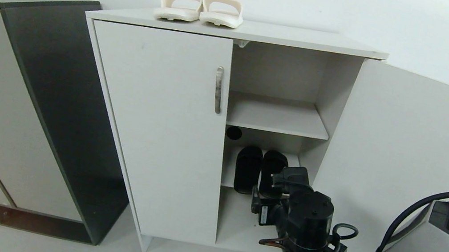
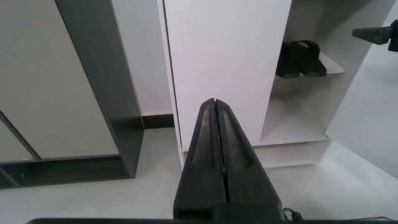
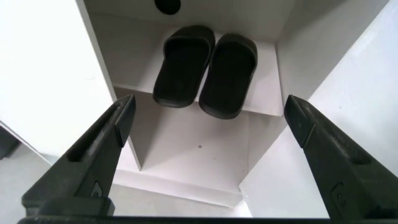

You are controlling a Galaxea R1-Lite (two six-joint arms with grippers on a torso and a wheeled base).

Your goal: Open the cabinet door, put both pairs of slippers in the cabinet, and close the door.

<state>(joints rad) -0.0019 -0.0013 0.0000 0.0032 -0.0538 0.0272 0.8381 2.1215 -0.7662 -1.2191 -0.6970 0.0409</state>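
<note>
The white cabinet (image 1: 151,132) stands with its right door (image 1: 403,163) swung wide open and its left door shut. A pair of black slippers (image 1: 260,170) lies side by side on the middle shelf (image 3: 205,71), toes inward. A cream pair of slippers (image 1: 200,6) rests on the cabinet's top, left of centre. My right gripper (image 3: 208,104) is open, held just in front of and slightly below the black pair, with nothing between its fingers. My left gripper (image 2: 214,106) is shut on nothing, low down, facing the closed left door; the black slippers (image 2: 301,57) show beyond it.
A dark grey cabinet (image 1: 51,107) with a light door stands close on the left. An upper shelf (image 1: 275,116) sits above the black pair, a bottom compartment (image 1: 236,222) below. The open door bounds the right side. A metal handle (image 1: 218,90) is on the shut door.
</note>
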